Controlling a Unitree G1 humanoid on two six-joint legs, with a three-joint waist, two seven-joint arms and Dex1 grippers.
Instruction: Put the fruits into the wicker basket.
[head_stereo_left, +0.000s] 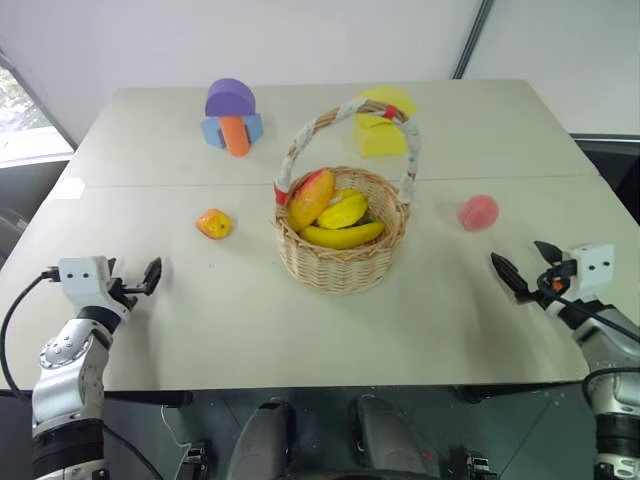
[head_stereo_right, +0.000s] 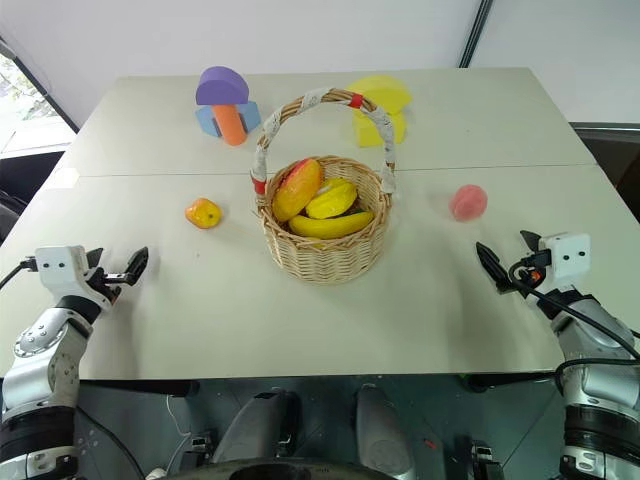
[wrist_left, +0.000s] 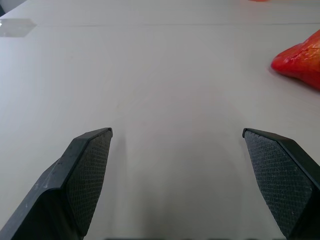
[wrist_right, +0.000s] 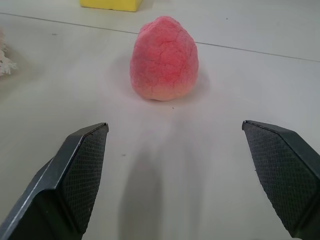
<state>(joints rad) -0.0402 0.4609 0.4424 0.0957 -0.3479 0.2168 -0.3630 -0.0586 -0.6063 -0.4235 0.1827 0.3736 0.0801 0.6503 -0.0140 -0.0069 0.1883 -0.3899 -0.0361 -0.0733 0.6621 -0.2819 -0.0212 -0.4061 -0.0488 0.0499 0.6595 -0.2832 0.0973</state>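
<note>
Upright pink fruit (wrist_right: 164, 59), tip upward.

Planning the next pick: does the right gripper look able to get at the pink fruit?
Probably yes: the right gripper is open, the pink fruit lies on bare table ahead, nothing between.

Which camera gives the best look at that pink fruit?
The right wrist view: the pink fruit sits close and whole ahead of the open right pincer. Both eye views show it as a small blob on the table, right of the basket.
</note>
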